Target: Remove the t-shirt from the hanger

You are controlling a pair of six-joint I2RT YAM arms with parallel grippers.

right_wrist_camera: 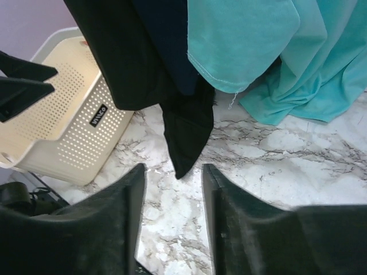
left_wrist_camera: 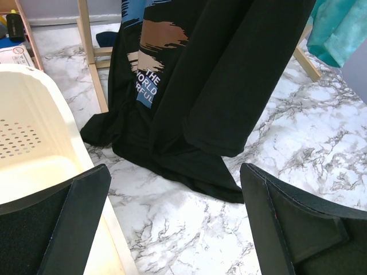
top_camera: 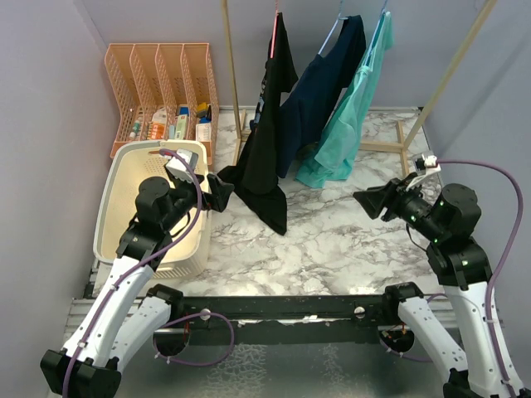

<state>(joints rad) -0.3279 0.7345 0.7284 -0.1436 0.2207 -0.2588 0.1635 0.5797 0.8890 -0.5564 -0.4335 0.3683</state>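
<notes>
A black printed t-shirt (top_camera: 267,141) hangs from a red hanger (top_camera: 275,35) at the left end of the wooden rack, and its hem trails on the marble table. It also shows in the left wrist view (left_wrist_camera: 218,86) and the right wrist view (right_wrist_camera: 132,57). A navy shirt (top_camera: 328,83) and a teal shirt (top_camera: 355,112) hang to its right. My left gripper (top_camera: 221,192) is open and empty just left of the black shirt's hem, its jaws wide apart (left_wrist_camera: 175,172). My right gripper (top_camera: 367,201) is open and empty to the right of the shirts (right_wrist_camera: 173,171).
A cream laundry basket (top_camera: 124,178) stands at the left, beside my left arm. A peach wire organizer (top_camera: 158,75) with small items stands behind it. The rack's wooden legs (top_camera: 235,83) and foot (top_camera: 386,147) rest on the marble table.
</notes>
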